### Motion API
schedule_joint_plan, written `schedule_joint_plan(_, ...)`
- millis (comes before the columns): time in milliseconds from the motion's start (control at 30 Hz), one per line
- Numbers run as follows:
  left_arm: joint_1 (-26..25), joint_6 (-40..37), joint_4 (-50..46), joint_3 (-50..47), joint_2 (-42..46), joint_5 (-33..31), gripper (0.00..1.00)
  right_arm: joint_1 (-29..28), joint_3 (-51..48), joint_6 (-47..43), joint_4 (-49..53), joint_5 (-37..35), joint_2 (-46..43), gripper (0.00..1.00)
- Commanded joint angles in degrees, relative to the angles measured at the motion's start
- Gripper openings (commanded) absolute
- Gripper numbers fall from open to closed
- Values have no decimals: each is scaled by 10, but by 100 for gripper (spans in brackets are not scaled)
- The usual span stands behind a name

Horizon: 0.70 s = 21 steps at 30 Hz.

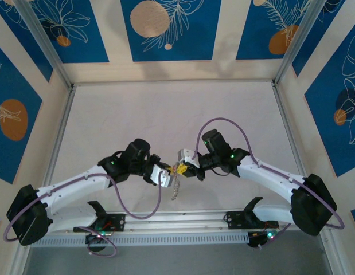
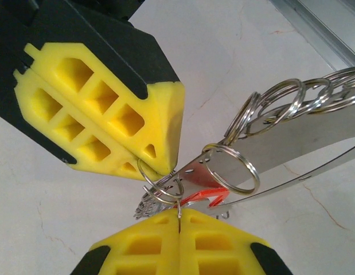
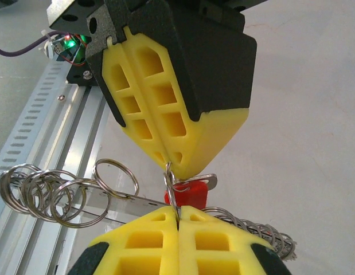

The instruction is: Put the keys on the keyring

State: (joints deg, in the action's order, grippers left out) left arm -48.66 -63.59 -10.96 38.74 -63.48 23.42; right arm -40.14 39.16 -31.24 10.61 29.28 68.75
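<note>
The keys (image 3: 190, 195) show as little more than a red head at the lower centre of the right wrist view, with the rest hidden behind yellow fingertips. The keyring (image 3: 254, 232), a beaded chain, trails to the lower right, its near end lost behind the pads. From above it dangles mid-frame between the arms. The left gripper (image 2: 180, 222) and right gripper (image 3: 178, 220) are each pinched tight on one small split ring (image 3: 170, 186). A flat metal strip (image 2: 292, 143) threaded with more rings (image 2: 292, 94) runs toward the right edge of the left wrist view, above the white table (image 1: 166, 114).
</note>
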Motion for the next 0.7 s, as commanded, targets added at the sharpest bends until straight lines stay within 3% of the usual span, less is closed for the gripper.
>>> schedule_joint_plan(0, -9, -1, -8, 1, 1, 10, 0, 6, -9, 14, -28, 24, -13, 0)
schedule_joint_plan(367, -10, 6, -14, 11, 7, 4, 0, 5, -29, 24, -34, 34, -27, 0)
schedule_joint_plan(667, -9, 91, 35, 2, 4, 26, 0, 9, -96, 132, -199, 4, -62, 0)
